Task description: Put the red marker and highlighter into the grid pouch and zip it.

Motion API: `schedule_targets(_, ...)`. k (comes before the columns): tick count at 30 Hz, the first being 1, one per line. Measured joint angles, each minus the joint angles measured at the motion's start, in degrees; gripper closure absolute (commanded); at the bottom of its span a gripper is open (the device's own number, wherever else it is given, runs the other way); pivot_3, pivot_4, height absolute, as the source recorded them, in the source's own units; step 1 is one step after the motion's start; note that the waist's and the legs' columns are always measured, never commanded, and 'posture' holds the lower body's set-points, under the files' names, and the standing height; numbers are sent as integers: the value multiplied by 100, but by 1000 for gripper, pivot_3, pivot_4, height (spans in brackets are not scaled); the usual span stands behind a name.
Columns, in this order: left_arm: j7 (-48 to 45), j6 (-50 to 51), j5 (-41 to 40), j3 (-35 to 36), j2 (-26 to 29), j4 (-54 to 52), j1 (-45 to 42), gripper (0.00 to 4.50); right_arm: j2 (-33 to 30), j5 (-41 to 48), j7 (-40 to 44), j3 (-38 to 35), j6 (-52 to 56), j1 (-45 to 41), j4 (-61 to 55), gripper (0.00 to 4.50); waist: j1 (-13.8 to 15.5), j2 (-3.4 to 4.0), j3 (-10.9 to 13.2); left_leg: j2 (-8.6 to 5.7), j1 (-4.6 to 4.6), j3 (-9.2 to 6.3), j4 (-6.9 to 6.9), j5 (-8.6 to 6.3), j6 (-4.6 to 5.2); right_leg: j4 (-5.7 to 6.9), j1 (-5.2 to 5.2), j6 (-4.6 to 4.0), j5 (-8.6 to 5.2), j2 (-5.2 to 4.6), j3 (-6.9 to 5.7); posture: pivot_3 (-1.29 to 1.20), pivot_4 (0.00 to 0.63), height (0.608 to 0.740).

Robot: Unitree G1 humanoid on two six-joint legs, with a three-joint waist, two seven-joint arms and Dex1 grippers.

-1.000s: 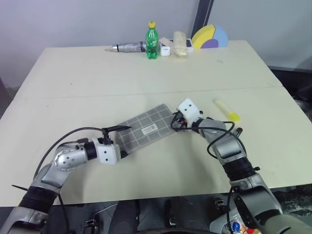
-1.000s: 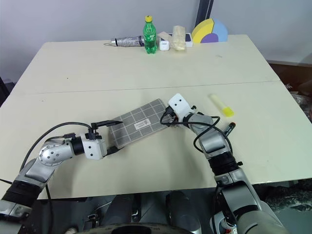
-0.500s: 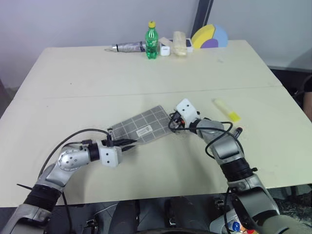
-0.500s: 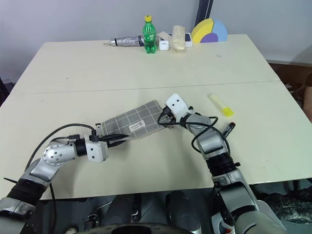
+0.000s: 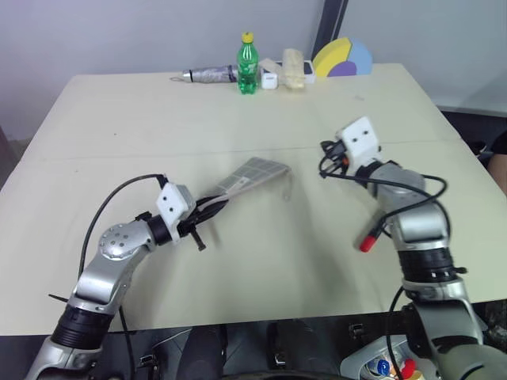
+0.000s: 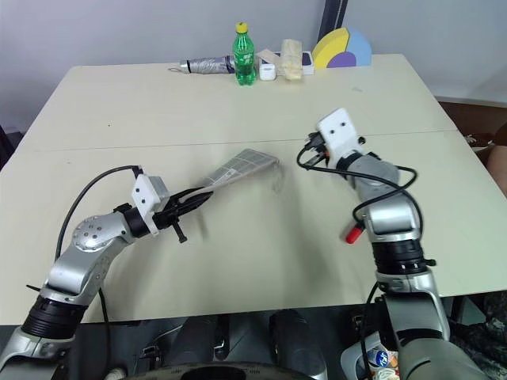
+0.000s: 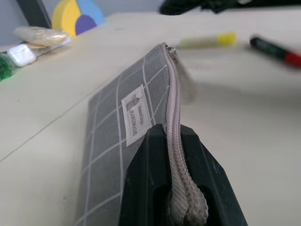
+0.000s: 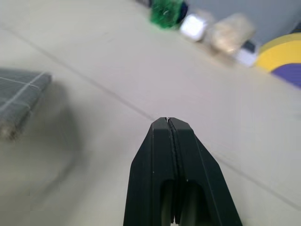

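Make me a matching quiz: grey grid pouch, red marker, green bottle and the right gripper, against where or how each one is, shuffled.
Things:
1. grey grid-lined fabric pouch
2. red marker with a black cap
3. green plastic bottle
4. right gripper

States:
A. standing at the far edge of the table
B. jaws shut, empty, raised above the table
C. pinched at one end by the left gripper
D. lying on the table's right side

Pairs: 1-C, 2-D, 3-A, 4-B
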Motion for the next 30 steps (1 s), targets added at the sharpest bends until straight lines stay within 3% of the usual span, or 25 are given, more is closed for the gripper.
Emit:
schedule_targets(6, 74, 496, -202, 191, -189, -112, -108, 4500, -62, 718, 474, -65, 533, 485, -697, 120, -17, 0, 0, 2, 2, 0, -1, 0, 0, 0, 0, 0, 0, 7, 3, 0, 150, 740)
schedule_targets(11, 51, 623, -202, 195, -336, -145, -144, 4500, 214, 1041, 419, 71, 961, 614, -1033, 120, -10, 0, 0, 2, 2, -1, 1, 0, 0, 0, 1, 0, 0, 6, 4, 0, 150, 740)
schedule_targets(18, 5, 835, -309, 202, -483, -366, -151, 4500, 767, 1015, -143, 198, 998, 468, -657, 120, -8, 0, 1, 2, 0, 0, 1, 1, -1, -1, -1, 0, 0, 7, 4, 0, 150, 740)
schedule_targets(27, 82, 836, -255, 210, -577, -396, -144, 4500, 816, 1014, -270, 342, 959, 303, -461, 4432, -4, 0, 0, 1, 0, 0, 1, 1, -1, -1, -1, 0, 0, 6, 4, 0, 150, 740)
schedule_targets(30, 155, 811, -153, 208, -634, -389, -148, 4500, 730, 927, -222, 554, 968, 303, -520, 4432, -4, 0, 0, 1, 0, 0, 1, 1, -1, -1, -1, 0, 0, 6, 4, 0, 150, 740)
